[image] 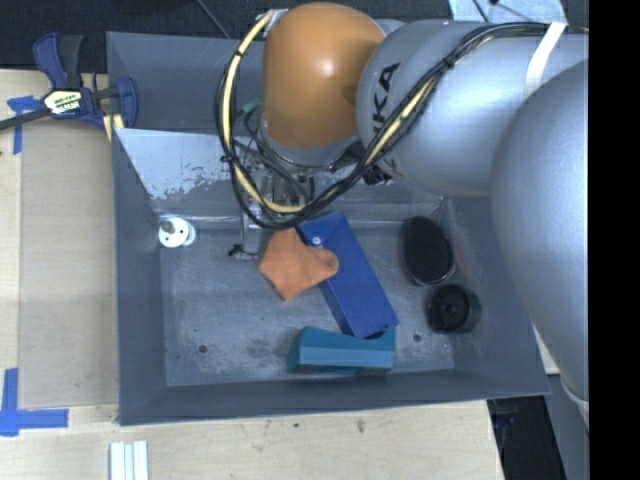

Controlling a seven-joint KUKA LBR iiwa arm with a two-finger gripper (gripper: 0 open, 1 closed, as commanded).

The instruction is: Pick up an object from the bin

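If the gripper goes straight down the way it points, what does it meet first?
Likely the left edge of the orange cloth, since the gripper hangs right beside it; depth is unclear, so it might land on bare bin floor instead.

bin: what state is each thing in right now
orange cloth: crumpled, overlapping the blue bar
blue bar: flat, slanted, touching the teal block
teal block: flat, by the lower wall
black oval thing: lying apart, right
black round thing: lying apart, right
white knob: alone, left
gripper: low beside the orange cloth

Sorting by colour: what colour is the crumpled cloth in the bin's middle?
The cloth is orange, camera view.
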